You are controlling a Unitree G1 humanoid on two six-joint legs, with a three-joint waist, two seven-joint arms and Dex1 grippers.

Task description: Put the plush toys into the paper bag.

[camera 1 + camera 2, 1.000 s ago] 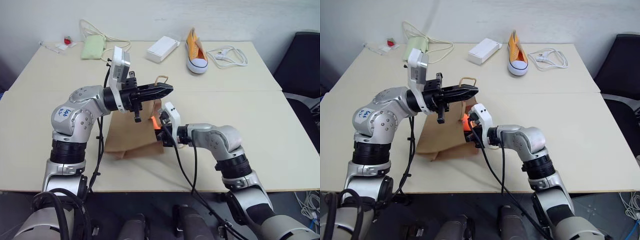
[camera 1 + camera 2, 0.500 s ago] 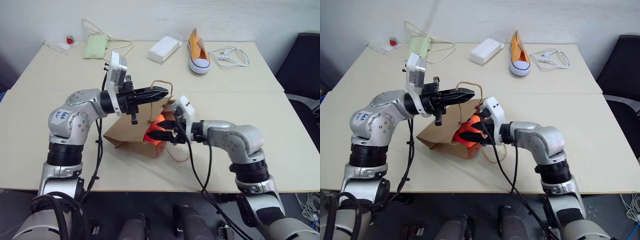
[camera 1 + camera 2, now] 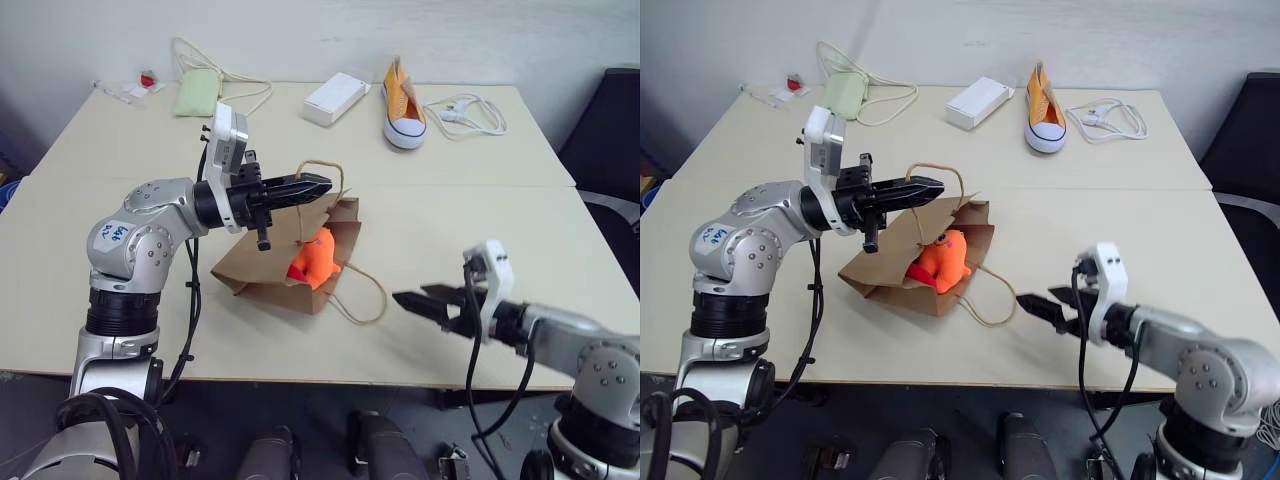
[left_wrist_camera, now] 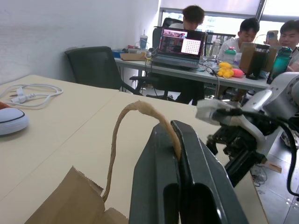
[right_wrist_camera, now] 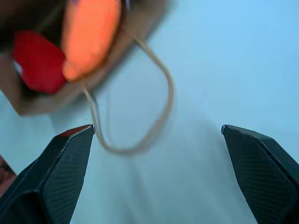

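The left gripper [image 3: 318,187], frame centre, pinches the paper bag's upper handle [image 3: 322,166], lifting the mouth. The orange fish plush [image 3: 316,257] lies in that mouth, left of the right gripper [image 3: 412,301], whose jaws gape empty at lower right.

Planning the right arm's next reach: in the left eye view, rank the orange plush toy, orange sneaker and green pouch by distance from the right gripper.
From the right gripper:
1. Orange plush toy, in the paper bag's mouth.
2. Orange sneaker, far edge.
3. Green pouch, far left corner.

An orange-and-white canvas sneaker [image 3: 403,108] stands at the far edge of the beige table [image 3: 500,215]. Beside it lie a white box [image 3: 335,98] and a coiled white cable [image 3: 468,112]. A pale green pouch [image 3: 196,95] lies well apart.
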